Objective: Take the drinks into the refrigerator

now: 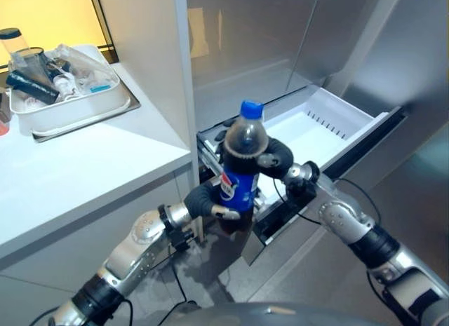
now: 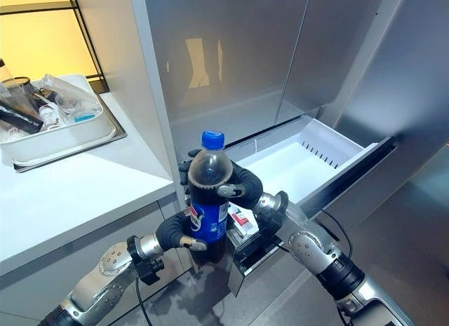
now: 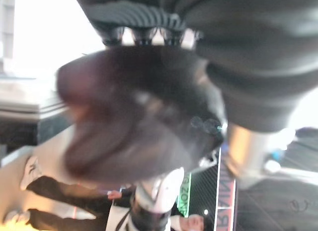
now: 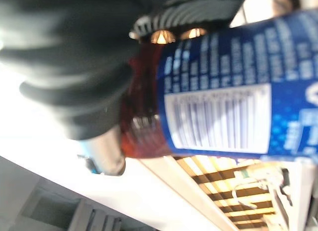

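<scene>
A dark cola bottle (image 1: 242, 165) with a blue cap and blue label is held upright between the two hands, the left hand (image 1: 207, 200) curled round its lower body and the right hand (image 1: 275, 158) wrapped round its upper part.

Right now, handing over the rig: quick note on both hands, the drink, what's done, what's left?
Left robot hand: opening on the cola bottle, low, around its label.
Right robot hand: shut on the same bottle, higher, near its shoulder.
The bottle is upright with its blue cap on, held in the air in front of the refrigerator's open white drawer.
Done: drawer is open, bottle picked up.
Left: set the bottle in the drawer, let go, probably shut the drawer.
White tray of odds and ends sits on the counter.
</scene>
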